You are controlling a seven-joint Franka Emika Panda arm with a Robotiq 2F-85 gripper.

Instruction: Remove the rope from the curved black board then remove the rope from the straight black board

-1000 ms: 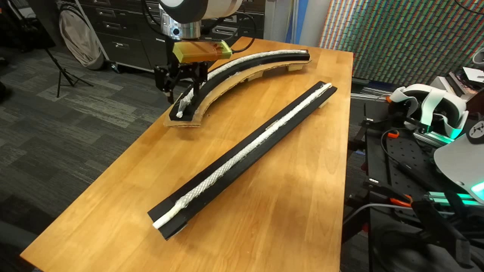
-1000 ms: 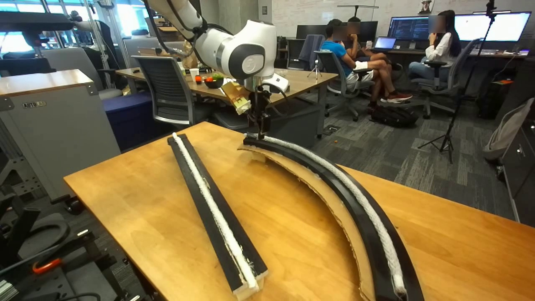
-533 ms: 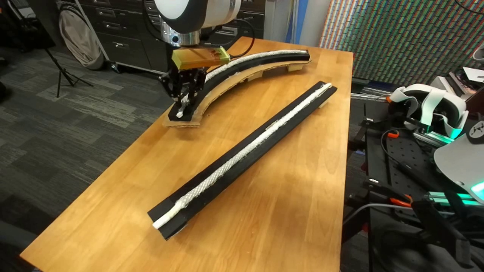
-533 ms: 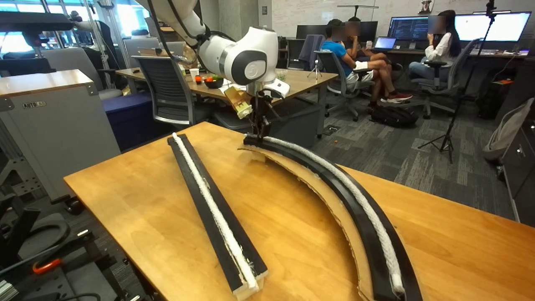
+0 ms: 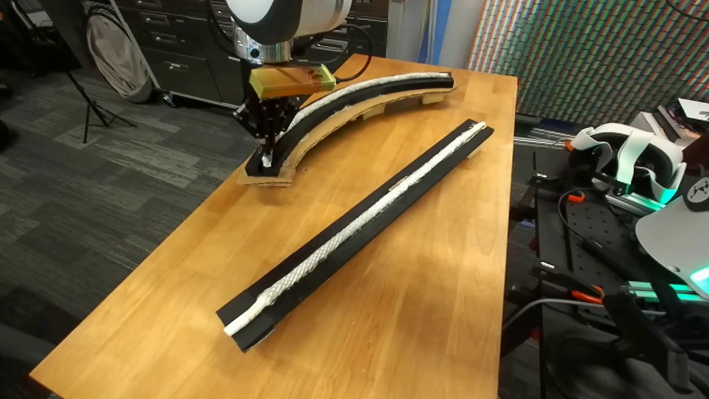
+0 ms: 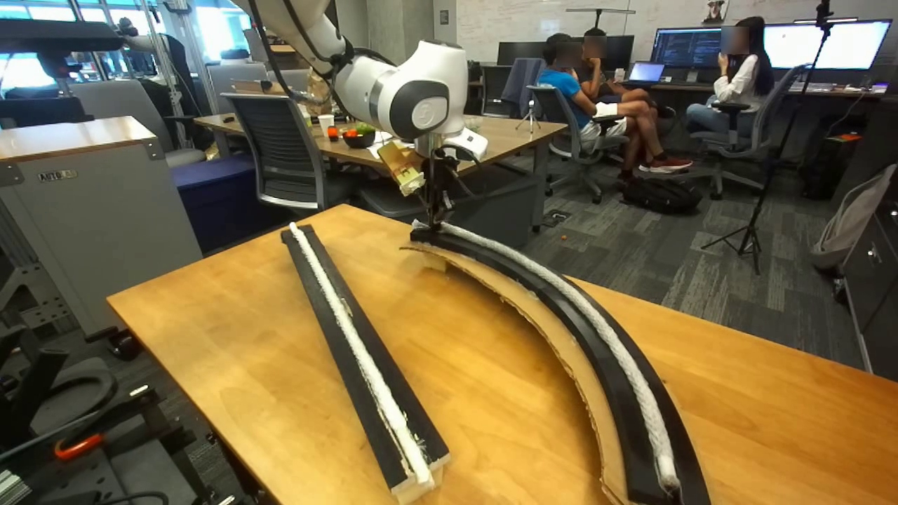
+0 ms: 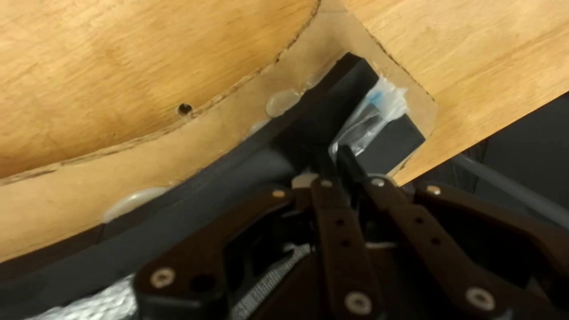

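Fingers [image 7: 350,165] pinch the rope [image 6: 602,324] by its plastic-wrapped end [image 7: 366,123], on the curved board [image 6: 614,379]; if I tug too hard, it looks slick enough to slide free.

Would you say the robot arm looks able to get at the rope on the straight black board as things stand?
Probably not yet: its pincer looks shut on the curved rope near one end; nothing appears to cover the straight rope, though.

White arm [image 6: 356,82], yellow wrist block [image 5: 291,81], dark jaws, silver screws [image 7: 358,303].
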